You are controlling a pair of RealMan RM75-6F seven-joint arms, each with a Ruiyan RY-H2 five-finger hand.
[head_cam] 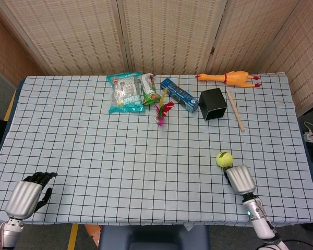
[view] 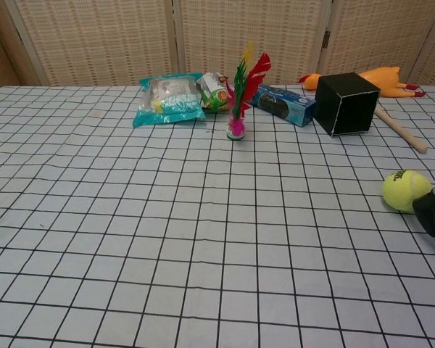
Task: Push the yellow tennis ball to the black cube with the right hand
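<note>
Only the head view shows the left hand (head_cam: 25, 197), fingers curled in on nothing, at the desk's (head_cam: 68, 135) near left corner. Both views show the right hand (head_cam: 240, 179), holding nothing, at the near right side of the yellow tennis ball (head_cam: 224, 159); whether its fingers are apart or touch the ball I cannot tell. Bare cloth lies between the ball and the black cube (head_cam: 213, 103) near the far edge.

Fuzzy yellow tennis ball (head_cam: 224, 159), matte black cube (head_cam: 213, 103), white tabletop cloth (head_cam: 94, 146) with black grid lines, silver-backed right robot hand (head_cam: 240, 179) with black fingers
</note>
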